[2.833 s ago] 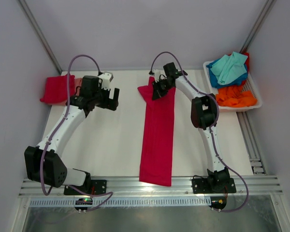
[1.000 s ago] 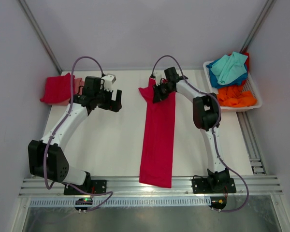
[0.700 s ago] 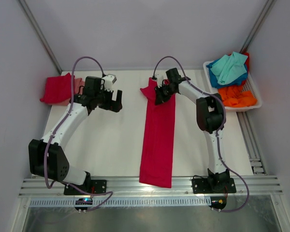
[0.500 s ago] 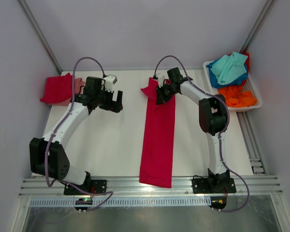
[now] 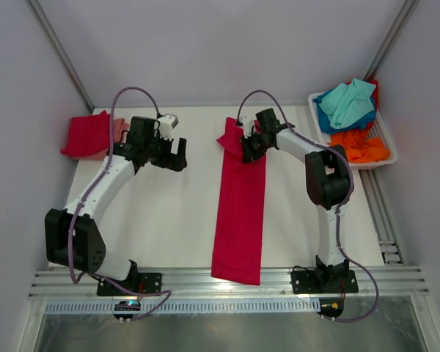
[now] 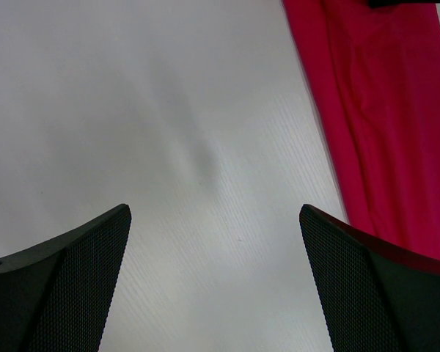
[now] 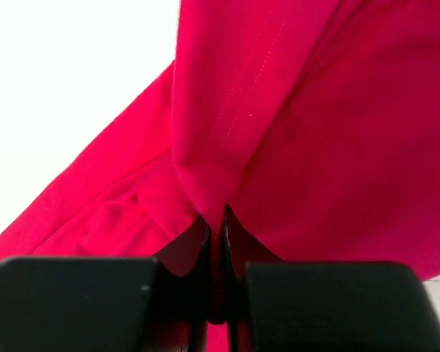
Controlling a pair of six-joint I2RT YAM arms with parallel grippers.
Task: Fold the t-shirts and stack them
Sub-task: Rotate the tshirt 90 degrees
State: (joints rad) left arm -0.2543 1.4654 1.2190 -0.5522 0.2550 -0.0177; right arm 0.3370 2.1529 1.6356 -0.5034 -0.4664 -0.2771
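A crimson t-shirt [image 5: 240, 209] lies folded into a long narrow strip down the middle of the table, from the far edge to the near rail. My right gripper [image 5: 249, 149] is at its far end, shut on a pinched fold of the crimson cloth [image 7: 227, 147], which bunches up between the fingers. My left gripper [image 5: 170, 155] hovers open over bare table left of the strip, nothing between its fingers [image 6: 73, 271]; the strip's edge [image 6: 381, 125] shows at its right. A folded crimson t-shirt [image 5: 84, 135] lies on a pink one [image 5: 119, 128] at the far left.
A white plastic basket [image 5: 378, 147] at the far right holds teal [image 5: 348, 101], blue and orange [image 5: 359, 148] t-shirts. Grey walls close in the table on three sides. A metal rail [image 5: 227, 282] runs along the near edge.
My right gripper has shifted a little to the right and nearer with the far end of the crimson strip pinched in it. The left arm has barely moved.
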